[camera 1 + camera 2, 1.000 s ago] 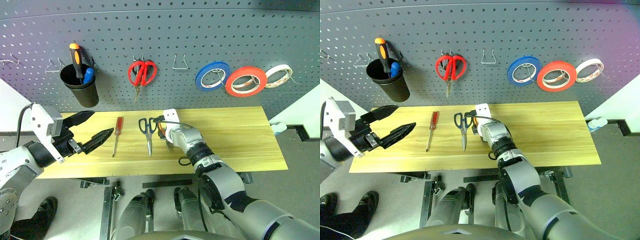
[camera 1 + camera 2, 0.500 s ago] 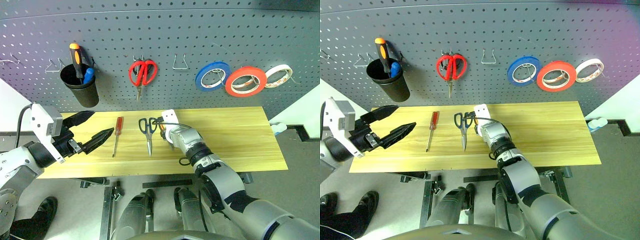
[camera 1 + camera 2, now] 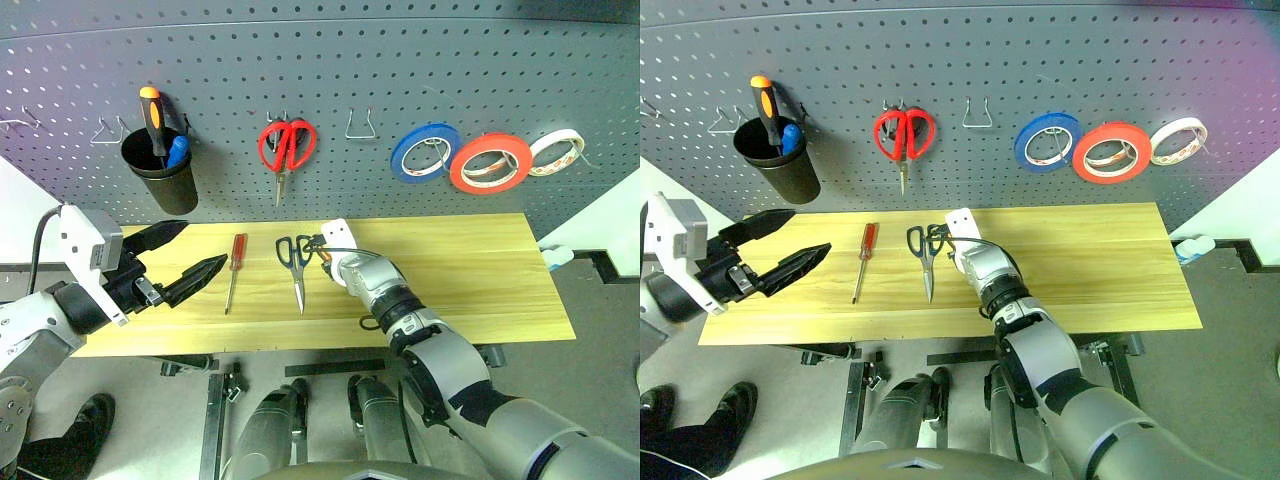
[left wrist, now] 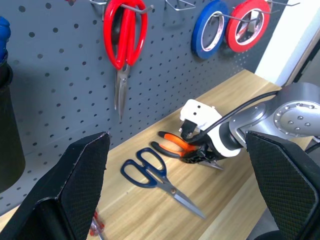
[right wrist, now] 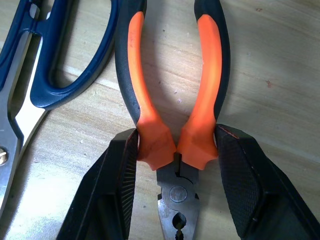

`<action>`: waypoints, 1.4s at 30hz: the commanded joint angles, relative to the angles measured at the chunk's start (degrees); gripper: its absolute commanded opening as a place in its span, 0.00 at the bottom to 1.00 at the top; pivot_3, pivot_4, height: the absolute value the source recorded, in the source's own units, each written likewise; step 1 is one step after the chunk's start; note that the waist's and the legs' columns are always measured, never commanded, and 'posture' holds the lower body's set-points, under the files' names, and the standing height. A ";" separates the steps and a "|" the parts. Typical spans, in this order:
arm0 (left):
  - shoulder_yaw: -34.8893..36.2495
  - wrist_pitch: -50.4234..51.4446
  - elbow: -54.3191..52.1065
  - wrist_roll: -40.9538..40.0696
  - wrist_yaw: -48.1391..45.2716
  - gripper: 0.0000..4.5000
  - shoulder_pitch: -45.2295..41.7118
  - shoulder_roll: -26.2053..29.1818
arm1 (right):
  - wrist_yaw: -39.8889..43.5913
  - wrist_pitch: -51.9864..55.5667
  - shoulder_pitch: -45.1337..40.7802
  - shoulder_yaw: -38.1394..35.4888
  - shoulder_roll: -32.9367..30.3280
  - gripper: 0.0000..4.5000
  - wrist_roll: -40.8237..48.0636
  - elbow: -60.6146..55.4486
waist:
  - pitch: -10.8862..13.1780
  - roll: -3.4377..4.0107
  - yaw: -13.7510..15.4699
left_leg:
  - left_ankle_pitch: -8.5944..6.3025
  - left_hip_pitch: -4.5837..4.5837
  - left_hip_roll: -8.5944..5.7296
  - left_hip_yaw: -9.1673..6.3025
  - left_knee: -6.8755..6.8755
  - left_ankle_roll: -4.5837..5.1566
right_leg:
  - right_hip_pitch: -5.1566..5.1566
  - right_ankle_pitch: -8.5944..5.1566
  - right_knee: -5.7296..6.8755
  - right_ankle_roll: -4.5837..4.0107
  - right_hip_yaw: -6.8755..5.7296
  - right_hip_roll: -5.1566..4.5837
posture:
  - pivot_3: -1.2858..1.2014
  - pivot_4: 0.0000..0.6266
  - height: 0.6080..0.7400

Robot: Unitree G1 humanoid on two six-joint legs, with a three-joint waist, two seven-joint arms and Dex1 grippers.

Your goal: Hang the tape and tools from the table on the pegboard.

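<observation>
head: down over table [image 3: 480, 270], pegboard [image 3: 400, 70] | wrists: close, both share pliers [image 5: 172, 100]

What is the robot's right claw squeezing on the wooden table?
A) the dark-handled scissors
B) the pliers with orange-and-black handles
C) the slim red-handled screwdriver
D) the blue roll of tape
B: the right claw has its two black fingers pressed against both sides of the pliers with orange-and-black handles, just above the hinge, with the pliers lying on the light wooden table.
</observation>
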 commanded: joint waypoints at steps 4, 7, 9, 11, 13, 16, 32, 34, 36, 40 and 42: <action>1.28 -0.62 -1.01 -0.10 0.18 1.00 -0.40 0.65 | 2.67 -0.99 -1.12 0.25 -5.20 0.45 -1.64 1.52 | 0.00 0.00 0.48 | 0.00 0.00 0.00 0.00 0.02 0.00 | 0.01 0.00 -0.01 0.00 -0.01 -0.01 | 0.52 0.44 1.00; 1.09 -0.78 -0.76 0.10 -0.01 1.00 -0.61 0.68 | 4.30 -0.56 -0.41 1.17 -7.84 0.45 -2.55 0.88 | 0.00 -0.01 0.64 | 0.00 0.00 0.00 0.00 0.03 0.00 | 0.03 0.00 -0.01 0.00 -0.01 -0.01 | 0.52 0.44 1.00; 0.91 -0.81 -0.59 0.24 -0.06 1.00 -0.80 0.59 | 5.04 -0.21 0.14 1.58 -9.04 0.45 -3.10 0.34 | 0.00 -0.01 0.68 | 0.00 0.00 0.00 -0.01 0.03 0.00 | 0.04 0.00 -0.01 0.00 -0.02 -0.01 | 0.52 0.44 1.00; 0.61 -0.95 -0.31 0.54 -0.24 1.00 -1.07 0.53 | 5.97 0.50 0.97 1.71 -10.34 0.45 -3.37 -0.61 | 0.00 -0.01 0.72 | 0.00 0.00 0.00 -0.01 0.03 0.01 | 0.04 0.00 -0.01 0.00 -0.02 -0.01 | 0.51 0.44 1.00; 0.51 -1.11 0.13 0.72 -0.49 1.00 -1.50 0.58 | 7.09 1.85 2.01 2.02 -11.68 0.45 -3.64 -2.21 | -0.01 -0.01 0.82 | 0.00 0.00 0.00 -0.01 0.03 0.01 | 0.04 0.00 -0.02 0.00 -0.02 -0.01 | 0.51 0.43 1.00; 0.38 -1.45 0.49 1.37 -0.93 1.00 -1.76 0.63 | 8.00 4.49 4.29 1.88 -13.31 0.45 -3.62 -6.15 | -0.01 -0.02 1.34 | 0.00 0.00 0.00 -0.01 0.04 0.01 | 0.06 0.00 -0.02 0.00 -0.02 -0.02 | 0.51 0.43 1.00; -2.02 -2.04 3.79 3.84 -3.12 1.00 -5.77 0.30 | 10.26 18.66 13.85 0.92 -14.49 0.89 -2.14 -26.42 | -0.08 -0.13 1.09 | 0.00 0.01 0.00 -0.02 0.10 0.01 | 0.10 0.01 -0.02 0.00 -0.05 -0.02 | 0.49 0.39 1.00; -2.12 -1.84 3.83 3.70 -3.15 1.00 -6.06 0.43 | 10.22 18.00 13.34 0.94 -14.21 0.99 -2.10 -25.80 | -0.08 -0.14 1.02 | 0.00 0.01 0.00 -0.02 0.10 0.01 | 0.10 0.01 -0.02 0.00 -0.05 -0.02 | 0.49 0.40 1.00; -2.05 -1.74 3.75 3.55 -3.14 1.00 -6.01 0.49 | 10.19 17.09 12.70 1.14 -14.02 0.99 -2.24 -25.08 | -0.08 -0.14 0.95 | 0.00 0.01 0.01 -0.02 0.10 0.01 | 0.09 0.01 -0.02 0.00 -0.05 -0.02 | 0.49 0.39 1.00; -1.70 -1.43 3.25 3.18 -2.81 1.00 -5.72 0.49 | 10.10 15.17 11.44 1.42 -13.85 0.99 -2.63 -22.98 | -0.08 -0.14 0.98 | 0.01 0.01 0.01 -0.01 0.10 0.01 | 0.09 0.01 -0.01 0.00 -0.05 -0.02 | 0.50 0.39 1.00; -1.69 -1.37 2.99 3.18 -2.78 1.00 -5.48 0.46 | 10.17 13.82 10.57 1.60 -13.85 0.99 -2.77 -21.19 | -0.08 -0.14 0.99 | 0.01 0.01 0.00 -0.02 0.11 0.01 | 0.09 0.02 -0.01 0.00 -0.05 -0.02 | 0.50 0.39 1.00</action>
